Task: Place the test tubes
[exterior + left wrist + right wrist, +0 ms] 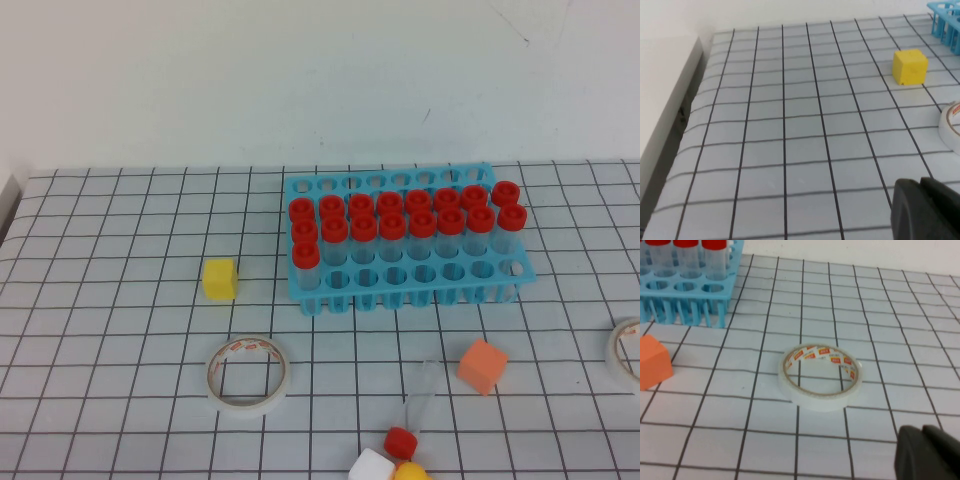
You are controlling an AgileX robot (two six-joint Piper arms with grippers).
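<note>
A blue tube rack (405,285) stands right of centre in the high view, its back rows filled with several red-capped test tubes (392,225). One loose clear tube (418,400) lies flat near the front edge, red cap (401,441) toward me. Neither arm shows in the high view. My left gripper (919,181) is shut and empty, low over bare grid well short of the yellow cube (910,66). My right gripper (922,429) is likewise shut on nothing, hovering near a tape roll (820,376), with the rack (685,290) farther off.
A yellow cube (219,279) sits left of the rack and a tape roll (248,375) in front of it. An orange cube (482,366) and a second tape roll (627,350) lie at the right. White (372,467) and yellow (411,472) pieces touch the front edge.
</note>
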